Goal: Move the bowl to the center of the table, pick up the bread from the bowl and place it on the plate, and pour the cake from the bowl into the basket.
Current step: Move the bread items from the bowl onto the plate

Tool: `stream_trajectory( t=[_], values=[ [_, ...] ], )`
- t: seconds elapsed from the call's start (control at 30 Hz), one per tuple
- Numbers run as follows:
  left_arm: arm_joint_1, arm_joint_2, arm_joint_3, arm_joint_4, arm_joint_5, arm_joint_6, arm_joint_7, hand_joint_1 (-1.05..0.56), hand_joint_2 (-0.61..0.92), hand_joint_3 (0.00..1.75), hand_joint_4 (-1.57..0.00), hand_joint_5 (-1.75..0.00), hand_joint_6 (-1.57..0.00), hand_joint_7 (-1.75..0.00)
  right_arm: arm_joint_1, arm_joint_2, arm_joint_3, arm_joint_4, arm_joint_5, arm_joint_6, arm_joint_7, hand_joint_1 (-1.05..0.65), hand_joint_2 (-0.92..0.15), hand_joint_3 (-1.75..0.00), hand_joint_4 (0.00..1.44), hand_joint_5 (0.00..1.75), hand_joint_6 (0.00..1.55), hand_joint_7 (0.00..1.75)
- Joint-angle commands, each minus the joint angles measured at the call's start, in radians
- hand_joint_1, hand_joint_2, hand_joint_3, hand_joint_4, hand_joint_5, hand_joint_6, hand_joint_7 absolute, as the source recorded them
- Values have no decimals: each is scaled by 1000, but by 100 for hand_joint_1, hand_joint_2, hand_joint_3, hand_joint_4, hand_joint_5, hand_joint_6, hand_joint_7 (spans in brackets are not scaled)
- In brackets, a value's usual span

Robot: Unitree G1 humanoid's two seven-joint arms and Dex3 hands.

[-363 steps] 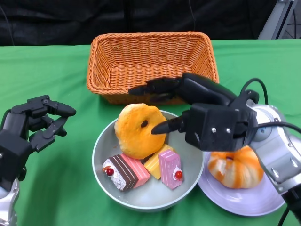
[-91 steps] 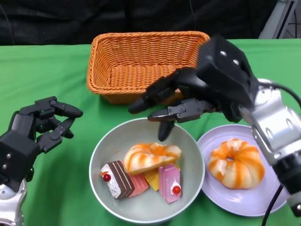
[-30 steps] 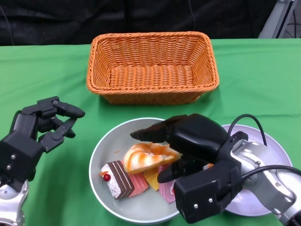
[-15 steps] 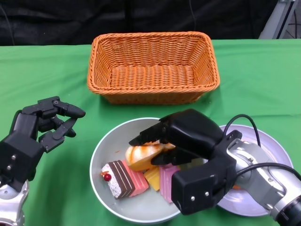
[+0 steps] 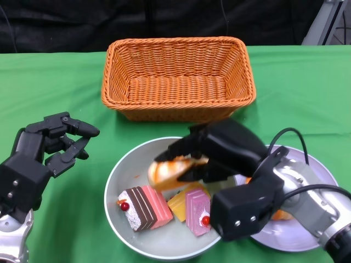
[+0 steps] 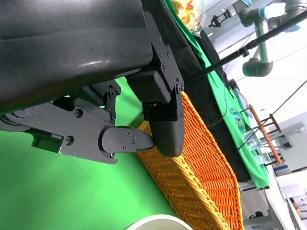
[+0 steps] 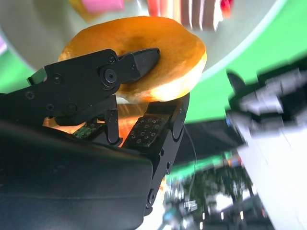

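A green cloth [image 5: 49, 82] covers the table before a black backdrop [image 5: 66, 24]. Beyond it, a grey robot arm [image 6: 268, 19] and cluttered tables stand in a bright room.

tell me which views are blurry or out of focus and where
Head view: mostly sharp, with slight motion smear on the bread held by the right hand. Right wrist view: the bread and fingers are crisp, but the left hand and the background are smeared. Left wrist view: the left hand and basket are sharp; the distant room is soft.
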Motion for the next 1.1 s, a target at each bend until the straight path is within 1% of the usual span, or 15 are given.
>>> stream_trajectory(
  t=[0.03,0.17,0.27,0.33,0.37,0.43,0.53,0.6,0.7,0.8,0.87,0.93,1.0,1.1],
  values=[
    [3,14,4,-2,-14,-1,-12,-15,92,29,-83,-129,-94,-71,-8,2,-46,-6,62,-35,-19,-16,-89,-1,86,135,118,3],
    [2,17,4,0,-10,1,-8,-14,92,30,-83,-129,-94,-71,3,12,-98,-5,156,-99,-19,-14,-87,0,83,146,120,3],
    [3,18,5,-1,-12,4,-8,-16,92,29,-82,-129,-94,-71,12,9,-124,-14,203,-140,-7,-14,-88,-1,81,145,120,3],
    [2,17,7,1,-16,2,-11,-15,92,28,-83,-129,-95,-71,22,6,-138,-32,219,-157,-6,-16,-88,0,83,142,120,3],
    [2,17,9,2,-19,3,-14,-15,92,28,-83,-129,-95,-71,35,1,-148,-57,243,-156,9,-16,-88,0,83,141,120,3],
    [2,17,10,3,-20,4,-15,-15,92,28,-83,-129,-95,-71,57,-6,-163,-96,281,-151,38,-14,-88,0,83,134,118,2],
    [2,17,12,2,-26,11,-20,-15,92,28,-83,-130,-95,-71,100,-34,-211,-144,335,-183,57,-13,-88,0,87,126,120,3],
    [3,20,9,2,-24,15,-18,-16,92,29,-82,-130,-95,-71,123,-52,-243,-156,355,-203,61,-14,-89,-1,88,125,121,3],
    [1,25,7,6,-21,8,-20,-16,92,29,-82,-130,-94,-71,147,-82,-289,-161,325,-221,33,-13,-89,0,88,126,122,4],
    [-2,29,7,12,-20,5,-19,-16,92,29,-82,-130,-95,-71,165,-106,-329,-148,290,-235,0,-10,-87,0,91,116,124,5],
    [-3,30,7,14,-20,7,-18,-17,92,29,-82,-130,-95,-71,173,-119,-352,-134,274,-244,-21,-9,-87,0,92,113,124,6],
    [-5,31,8,16,-21,8,-16,-17,92,28,-83,-130,-96,-72,179,-129,-370,-121,261,-251,-41,-8,-86,0,94,113,124,6],
    [-7,31,10,19,-28,12,-27,-16,92,29,-82,-130,-95,-72,184,-149,-394,-93,235,-275,-80,-6,-86,0,95,115,124,6],
    [-9,35,9,25,-26,12,-29,-16,92,30,-82,-130,-95,-72,193,-170,-415,-64,208,-293,-117,-5,-85,0,93,117,124,6]
  ],
)
